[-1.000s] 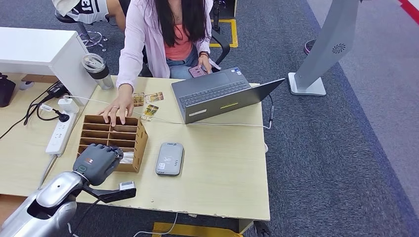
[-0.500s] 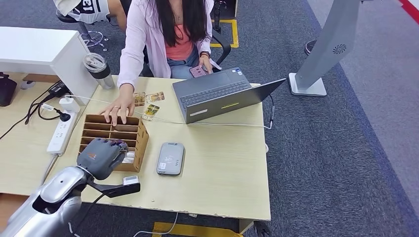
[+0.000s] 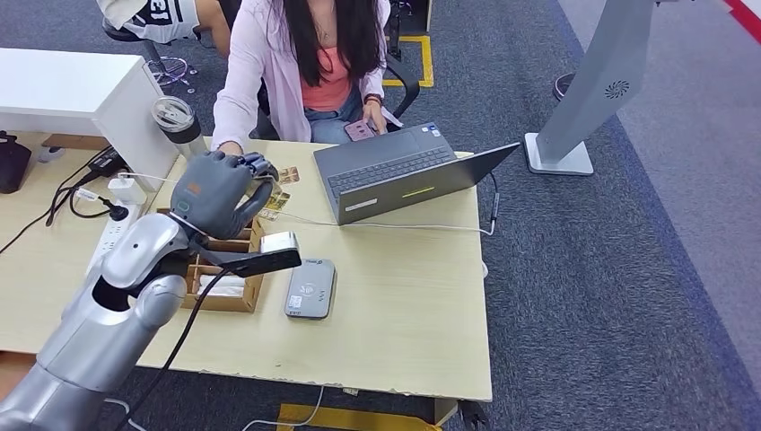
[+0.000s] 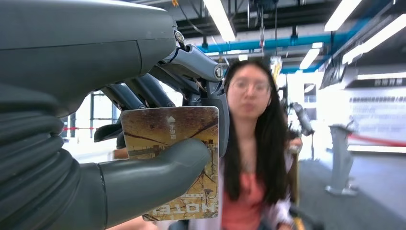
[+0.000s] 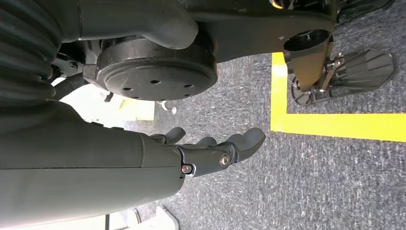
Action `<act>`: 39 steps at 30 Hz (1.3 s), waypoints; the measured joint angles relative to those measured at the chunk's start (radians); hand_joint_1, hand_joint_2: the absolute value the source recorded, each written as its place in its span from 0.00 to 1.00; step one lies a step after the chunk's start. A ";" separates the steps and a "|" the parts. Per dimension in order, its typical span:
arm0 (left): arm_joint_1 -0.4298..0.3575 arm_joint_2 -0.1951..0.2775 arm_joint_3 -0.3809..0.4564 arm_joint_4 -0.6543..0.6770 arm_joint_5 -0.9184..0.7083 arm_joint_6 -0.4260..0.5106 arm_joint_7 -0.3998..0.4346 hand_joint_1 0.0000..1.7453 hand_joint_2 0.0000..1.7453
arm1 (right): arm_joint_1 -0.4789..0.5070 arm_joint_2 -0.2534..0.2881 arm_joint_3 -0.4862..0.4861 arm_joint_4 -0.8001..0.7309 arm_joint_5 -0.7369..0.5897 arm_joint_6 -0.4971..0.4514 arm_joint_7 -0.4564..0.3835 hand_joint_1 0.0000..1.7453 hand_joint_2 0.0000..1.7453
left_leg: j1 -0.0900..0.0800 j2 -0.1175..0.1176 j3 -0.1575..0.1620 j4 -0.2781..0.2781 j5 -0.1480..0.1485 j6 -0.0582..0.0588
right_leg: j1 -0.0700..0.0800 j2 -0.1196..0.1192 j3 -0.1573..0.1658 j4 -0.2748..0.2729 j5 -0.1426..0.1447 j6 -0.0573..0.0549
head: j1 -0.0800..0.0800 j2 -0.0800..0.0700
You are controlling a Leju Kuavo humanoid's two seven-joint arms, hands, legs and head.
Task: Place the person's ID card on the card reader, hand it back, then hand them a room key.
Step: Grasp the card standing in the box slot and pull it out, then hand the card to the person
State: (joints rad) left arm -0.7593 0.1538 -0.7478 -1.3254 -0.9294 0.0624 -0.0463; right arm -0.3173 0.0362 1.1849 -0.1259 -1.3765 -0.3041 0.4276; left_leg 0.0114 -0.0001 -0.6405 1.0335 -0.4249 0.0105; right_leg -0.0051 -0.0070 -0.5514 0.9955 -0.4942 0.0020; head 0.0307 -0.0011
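left hand point(image 3: 215, 190) pinches brown printed hotel key card point(image 4: 177, 153) between thumb and fingers, raised toward seated person point(image 3: 305, 63) | right hand point(image 5: 210, 151) hangs empty, fingers apart | risk: thin edge pinch, card may slip before handover

Glossy room key point(image 4: 184, 143), matt wooden table point(image 3: 395, 305)
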 joint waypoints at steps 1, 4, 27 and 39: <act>-0.020 -0.019 0.001 -0.002 0.003 -0.002 0.011 1.00 1.00 | -0.002 0.002 0.002 0.000 0.004 0.000 0.003 0.00 1.00 | 0.000 0.000 0.000 0.000 0.000 0.000 | 0.000 0.000 0.000 0.000 0.000 0.000 | 0.000 0.000; -0.077 -0.079 0.005 0.001 -0.006 0.012 0.049 1.00 1.00 | -0.009 0.011 0.011 0.000 0.020 -0.001 0.016 0.00 1.00 | 0.000 0.000 0.000 0.000 0.000 0.000 | 0.000 0.000 0.000 0.000 0.000 0.000 | 0.000 0.000; -0.301 -0.301 0.086 0.421 -0.112 0.153 0.100 0.75 1.00 | -0.057 0.063 0.089 -0.004 0.066 -0.003 0.063 0.00 1.00 | 0.000 0.001 0.000 0.000 0.001 0.001 | 0.000 0.001 0.000 0.000 0.001 0.001 | 0.000 0.000; -0.300 -0.306 0.111 0.464 -0.121 0.166 0.095 0.00 1.00 | -0.057 0.064 0.096 -0.004 0.058 0.000 0.057 0.00 1.00 | 0.000 0.001 0.000 0.000 0.001 0.001 | 0.000 0.001 0.000 0.000 0.001 0.001 | 0.000 0.000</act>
State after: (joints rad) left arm -1.0597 -0.1519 -0.6371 -0.8615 -1.0503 0.2281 0.0489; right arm -0.3747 0.1007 1.2810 -0.1297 -1.3189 -0.3045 0.4848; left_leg 0.0111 0.0004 -0.6408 1.0333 -0.4241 0.0116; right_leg -0.0051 -0.0060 -0.5517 0.9957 -0.4932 0.0028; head 0.0305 -0.0011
